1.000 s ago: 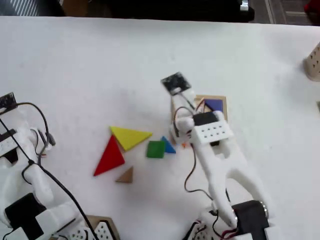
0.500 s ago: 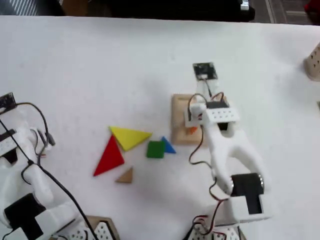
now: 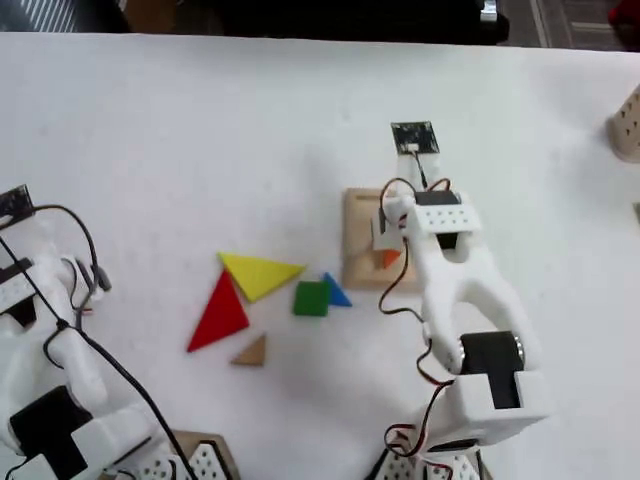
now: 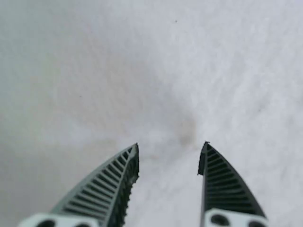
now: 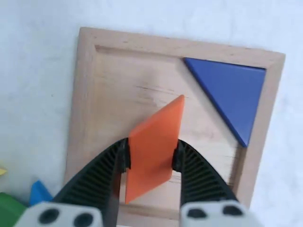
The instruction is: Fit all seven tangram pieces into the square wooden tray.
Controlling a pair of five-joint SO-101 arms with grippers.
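Left hand (image 4: 170,143) is hanging released over bare white bench (image 4: 142,56), fingers spread, nothing between them. Left arm (image 3: 40,400) is sitting at the near edge, well left of the tray.

Right arm (image 3: 460,300) is reaching from the near edge over the square wooden tray (image 3: 357,240). Right hand (image 5: 150,153) is clenching the orange parallelogram (image 5: 154,142) across its two long sides, over the tray's recess (image 5: 118,94). Can't tell if the piece is touching the floor of the recess. In the high view an orange sliver (image 3: 388,258) is showing beside the arm, inside the near half of the tray.

Large blue triangle (image 5: 232,94) is lying flat in one corner of the recess, short sides running along the rim. The orange tip is pointing near its long edge, a gap showing between them.

Loose pieces are all lying on the bench left of the tray:
- tan small triangle (image 3: 252,351), nearest, well apart from the tray
- red triangle (image 3: 220,313), farthest left of the tray
- green square (image 3: 311,298), touching the small blue triangle (image 3: 337,291), which is lying just beside the tray's near left corner
- yellow triangle (image 3: 258,272), tip pointing toward the tray, meeting the red one

Beyond the tray, the wrist's small circuit board (image 3: 414,137) is sticking out past its far edge.
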